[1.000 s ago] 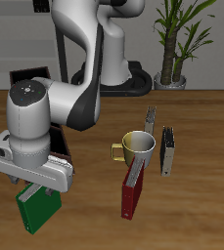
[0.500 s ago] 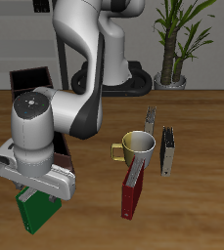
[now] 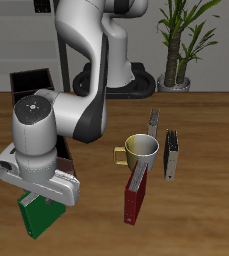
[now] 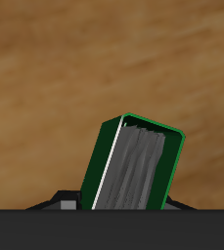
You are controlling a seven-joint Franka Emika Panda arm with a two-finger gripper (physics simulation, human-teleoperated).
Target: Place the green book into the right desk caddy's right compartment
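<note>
The green book (image 3: pixel 34 217) hangs tilted under my gripper (image 3: pixel 41 200), which is shut on it just above the table near the front edge. In the wrist view the book (image 4: pixel 133 166) shows its green cover and grey page edges, with bare wood behind it. The right desk caddy (image 3: pixel 32 82) lies farther back. Only its open far compartment, reddish-brown sloped end panel and a dark strip of wall (image 3: pixel 69 162) show past my arm. Its right compartment is hidden behind my hand.
A yellow mug (image 3: pixel 142 150) stands mid-table with a dark red book (image 3: pixel 135 196) standing upright in front of it. Two grey-black books (image 3: pixel 171 156) (image 3: pixel 154 122) stand beside and behind the mug. A potted plant (image 3: pixel 176 45) is at the back.
My hand has shifted slightly sideways toward the mug and turned a little, with the green book now held in it. Nothing else moved.
</note>
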